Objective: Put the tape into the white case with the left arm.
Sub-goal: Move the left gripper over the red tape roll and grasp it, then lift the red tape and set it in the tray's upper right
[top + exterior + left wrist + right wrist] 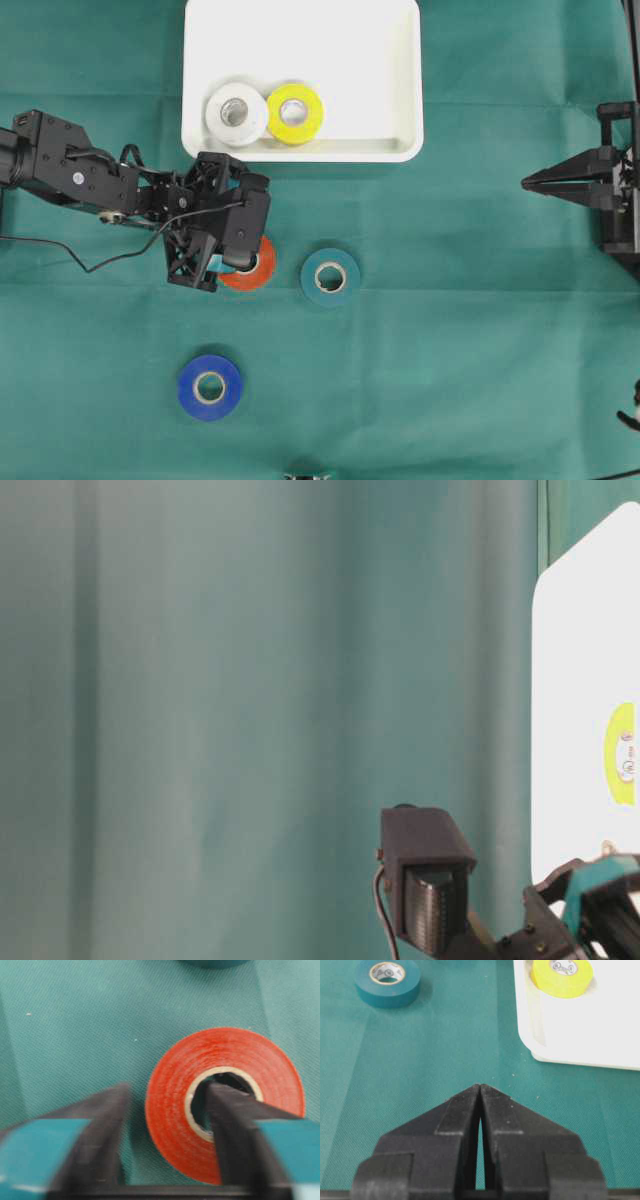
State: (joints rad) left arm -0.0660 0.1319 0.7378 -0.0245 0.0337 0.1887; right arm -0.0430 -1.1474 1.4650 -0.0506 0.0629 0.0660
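A red tape roll (257, 275) (170, 1115) lies flat on the green cloth below the white case (340, 50) (600, 1035). My left gripper (238, 258) (169, 1089), with teal bands on its fingers, is down over the roll. Its right finger (232, 1120) stands inside the roll's core. Its left finger (100, 1115) is outside the roll and blurred, with a strip of cloth showing between it and the roll's wall. My right gripper (527, 182) (480, 1086) hovers at the right edge, shut and empty.
A white roll (236, 113) and a yellow roll (295, 113) (562, 972) lie in the case's front part. A teal roll (330, 277) (387, 980) sits just right of the red one. A blue roll (210, 387) lies nearer the front.
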